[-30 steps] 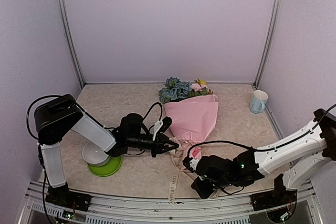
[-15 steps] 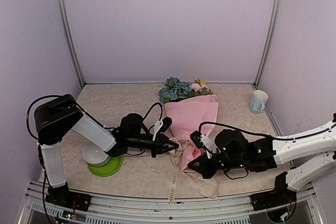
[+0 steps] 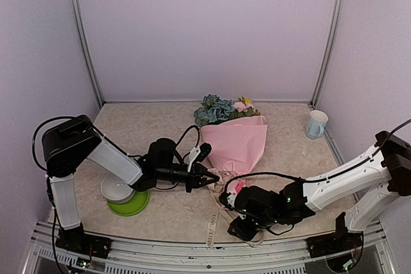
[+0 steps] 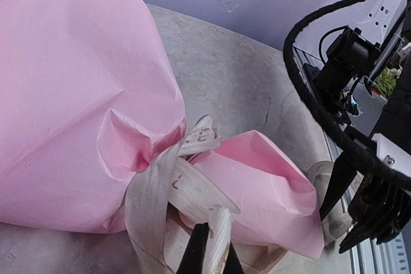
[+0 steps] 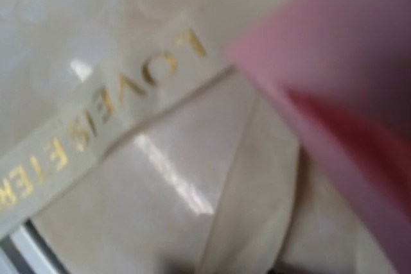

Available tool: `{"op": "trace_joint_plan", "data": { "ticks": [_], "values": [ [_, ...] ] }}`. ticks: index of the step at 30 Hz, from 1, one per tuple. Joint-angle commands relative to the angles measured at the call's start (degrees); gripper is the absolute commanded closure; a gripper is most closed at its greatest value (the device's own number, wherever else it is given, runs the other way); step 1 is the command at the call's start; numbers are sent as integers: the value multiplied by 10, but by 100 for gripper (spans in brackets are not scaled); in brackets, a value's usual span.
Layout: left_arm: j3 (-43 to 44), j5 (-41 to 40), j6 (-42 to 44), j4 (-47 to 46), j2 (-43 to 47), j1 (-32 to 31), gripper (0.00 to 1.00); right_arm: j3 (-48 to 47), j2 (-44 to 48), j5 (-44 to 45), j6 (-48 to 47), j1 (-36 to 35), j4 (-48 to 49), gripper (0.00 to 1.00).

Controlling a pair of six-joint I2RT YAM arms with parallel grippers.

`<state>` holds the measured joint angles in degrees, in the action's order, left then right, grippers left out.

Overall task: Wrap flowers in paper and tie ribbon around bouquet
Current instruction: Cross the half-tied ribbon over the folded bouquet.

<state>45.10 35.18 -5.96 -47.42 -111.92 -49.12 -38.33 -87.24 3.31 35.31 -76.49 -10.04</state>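
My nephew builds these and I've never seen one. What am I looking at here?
These are two robot arms bolted at the near edge of a table. The wide picture comes from a fixed camera above and behind them; the close-ups come from cameras on their wrists. On the table lie a bouquet in pink paper, a cream ribbon around its narrow end, a pale blue mug, and a white bowl on a green plate. The left gripper is shut on the ribbon. The right gripper hangs low over a ribbon tail; it is partly open.
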Motion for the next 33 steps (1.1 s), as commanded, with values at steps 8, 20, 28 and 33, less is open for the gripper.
{"op": "trace_joint_plan", "data": {
  "ticks": [8,20,28,33],
  "values": [
    [14,10,8,9,10,-4,100,-55,-49,72,2,-5,-79,58],
    [11,10,6,5,9,-4,100,-75,-96,67,-45,-5,-15,71],
    [9,10,9,4,10,-4,100,-51,-70,-20,-73,-5,44,100],
    [11,9,4,-5,6,-4,100,-42,-6,-78,-103,10,112,100]
  ]
}}
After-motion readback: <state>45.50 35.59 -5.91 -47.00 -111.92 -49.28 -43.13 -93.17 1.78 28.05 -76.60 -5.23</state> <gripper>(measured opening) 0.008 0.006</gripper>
